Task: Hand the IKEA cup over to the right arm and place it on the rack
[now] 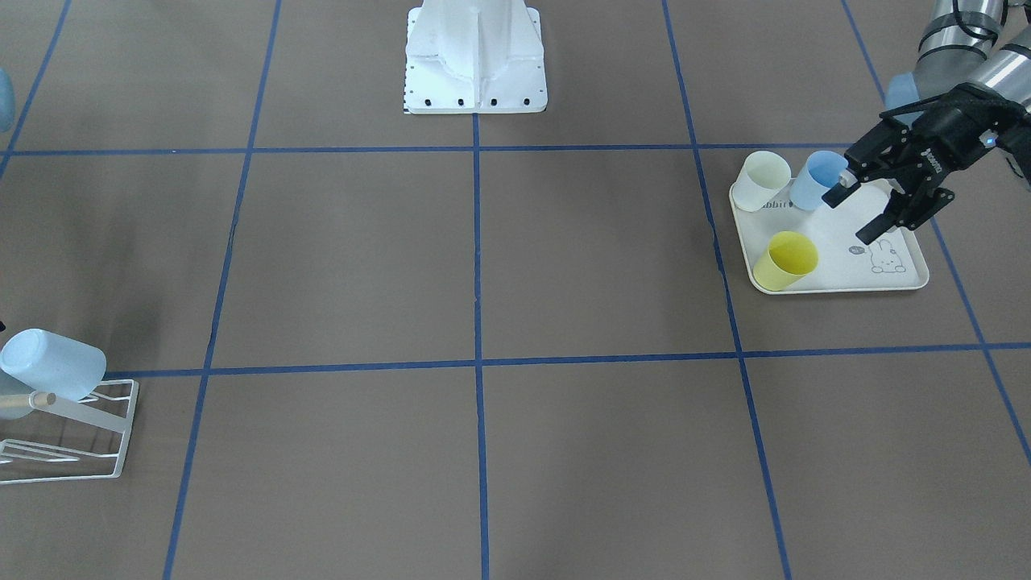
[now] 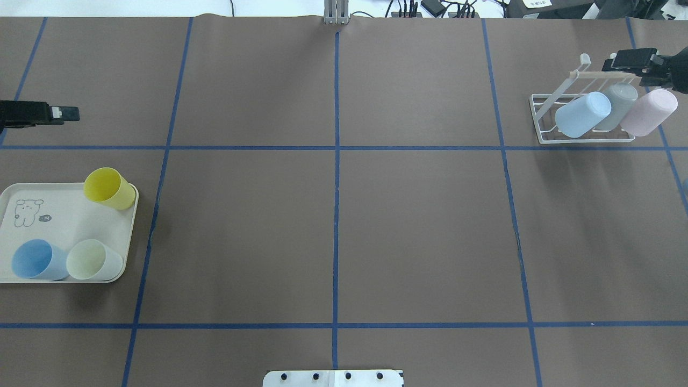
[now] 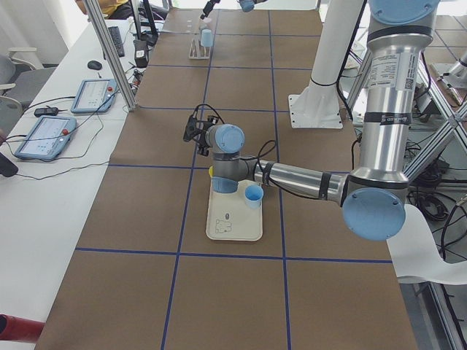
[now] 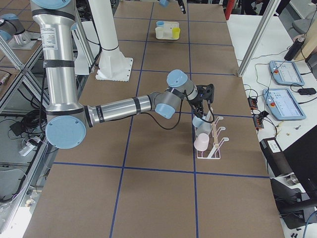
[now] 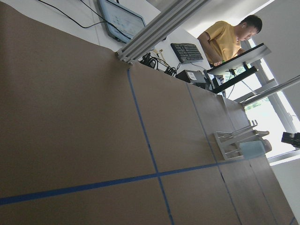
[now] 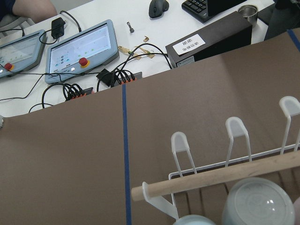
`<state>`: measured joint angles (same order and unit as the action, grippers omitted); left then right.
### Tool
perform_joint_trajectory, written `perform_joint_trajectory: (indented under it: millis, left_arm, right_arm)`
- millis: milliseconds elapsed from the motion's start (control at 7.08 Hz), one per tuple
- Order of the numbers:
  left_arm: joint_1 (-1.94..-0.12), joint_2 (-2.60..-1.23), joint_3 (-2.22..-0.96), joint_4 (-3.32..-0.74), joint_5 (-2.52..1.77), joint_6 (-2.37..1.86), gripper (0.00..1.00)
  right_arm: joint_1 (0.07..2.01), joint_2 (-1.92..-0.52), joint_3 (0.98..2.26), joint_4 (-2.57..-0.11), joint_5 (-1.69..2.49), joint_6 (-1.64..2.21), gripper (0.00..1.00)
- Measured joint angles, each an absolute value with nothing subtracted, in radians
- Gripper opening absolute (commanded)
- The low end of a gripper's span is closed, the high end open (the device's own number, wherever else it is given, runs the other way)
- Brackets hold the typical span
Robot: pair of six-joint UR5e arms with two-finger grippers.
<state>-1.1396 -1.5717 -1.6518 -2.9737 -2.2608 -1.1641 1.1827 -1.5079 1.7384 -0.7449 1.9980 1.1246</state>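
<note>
Hovering open and empty, left end effector (image 1: 850, 216) apart from the blue cup (image 1: 813, 182) on the tray (image 1: 908, 281).

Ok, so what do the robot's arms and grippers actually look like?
The left arm and right arm are silver tubes with light-blue rounded joint caps, black bands and a white printed label. A black cable loops near each wrist. The left gripper is black, two-fingered, with white lettering and a small blue light; the right gripper is black too.
</note>
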Motion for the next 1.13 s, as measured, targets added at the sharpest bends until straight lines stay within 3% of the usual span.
perform_joint_trajectory:
  millis: [565, 848, 1130]
  left_arm:
    - [-1.158, -1.365, -1.721, -2.686, -2.173, -0.903, 0.91]
    - [-1.14, -1.254, -1.771, -2.619, -2.159, -0.884, 0.98]
    - [-1.071, -1.189, -1.801, -2.606, -2.156, -0.936, 0.98]
  right_arm:
    - [1.158, -1.503, 1.748, -0.746, 1.992, 1.126, 1.0]
    - [1.133, -1.502, 1.748, -0.744, 1.967, 1.127, 1.0]
    - [1.112, -1.502, 1.751, -0.742, 1.947, 1.129, 1.0]
